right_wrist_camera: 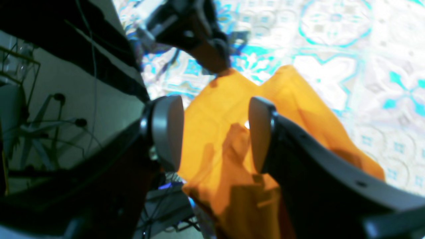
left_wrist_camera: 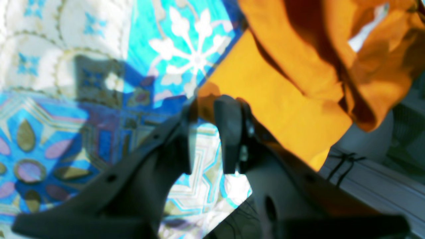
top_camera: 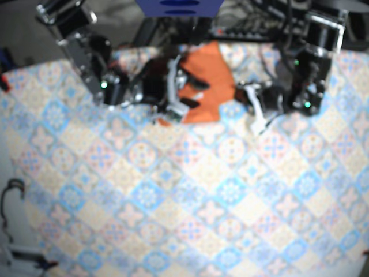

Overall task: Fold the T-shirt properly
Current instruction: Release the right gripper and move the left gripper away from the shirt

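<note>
The orange T-shirt (top_camera: 209, 95) was found at the near edge of the bench (top_camera: 190, 208), about midway along it, bunched into a crumpled heap on the patterned cloth (top_camera: 115, 173) with which the bench was covered. It was flanked by the two arms: the right claw (right_wrist_camera: 214, 113) was placed at its right side and the left claw (left_wrist_camera: 208, 103) just off its left side. In the right wrist view the right claw was seen released, its grey pads (right_wrist_camera: 167, 132) spread wide with orange fabric showing in the gap beyond them; whether either pad was touched by the cloth could not be told. In the left wrist view the left claw was seen drawn nearly closed, with a corner of the T-shirt lying just beyond its tips. From the right wrist view that corner was seen lying at the tips of the same claw. Beyond the corner a flat orange panel was spread, with deeper folds heaped to the right. Much was hard to make out: all three views were blurred, the neck and sleeves could not be picked out, and part of the heap was hidden in the base view by the right claw's pale fingers (top_camera: 171, 79). A blue object (top_camera: 179, 6) at the near edge was cut off by the frame and could not be identified.
</note>
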Motion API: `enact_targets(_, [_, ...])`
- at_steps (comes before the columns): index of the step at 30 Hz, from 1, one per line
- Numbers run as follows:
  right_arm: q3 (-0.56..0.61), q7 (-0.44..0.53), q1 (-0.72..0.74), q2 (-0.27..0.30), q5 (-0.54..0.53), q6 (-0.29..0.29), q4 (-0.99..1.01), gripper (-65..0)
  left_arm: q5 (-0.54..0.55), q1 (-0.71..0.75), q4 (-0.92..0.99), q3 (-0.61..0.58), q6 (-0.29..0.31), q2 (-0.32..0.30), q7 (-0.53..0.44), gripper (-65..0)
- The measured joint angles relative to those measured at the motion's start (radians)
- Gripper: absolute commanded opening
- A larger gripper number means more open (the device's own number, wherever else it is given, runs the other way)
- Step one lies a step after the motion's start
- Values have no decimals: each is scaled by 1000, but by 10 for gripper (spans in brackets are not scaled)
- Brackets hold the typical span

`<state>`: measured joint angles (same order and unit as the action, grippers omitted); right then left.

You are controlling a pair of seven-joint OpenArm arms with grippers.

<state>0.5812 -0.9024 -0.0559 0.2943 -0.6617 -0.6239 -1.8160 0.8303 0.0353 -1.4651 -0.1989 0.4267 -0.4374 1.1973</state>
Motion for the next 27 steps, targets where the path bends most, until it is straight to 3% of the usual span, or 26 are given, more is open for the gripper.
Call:
enact_targets(4, [-6, 2, 3, 2, 0, 0, 0, -341, -1, -5, 0, 0, 0, -1, -1, -514])
enact_targets(10, [-135, 110, -26, -3, -14, 2, 30, -341, -6, -3, 0, 0, 0, 0, 0, -514])
enact_targets(16, [-176, 98, -30, 2, 2, 6, 164, -340, -68, 3, 0, 0, 0, 0, 0, -514])
enact_targets(22, [-172, 95, -61, -3, 135, 7, 214, -339, -75, 30, -2, 0, 0, -4, 0, -514])
enact_targets(27, [-100, 53, -60, -3, 216, 8, 214, -339, -76, 42, -6, -1, 1, -29, -1, -514])
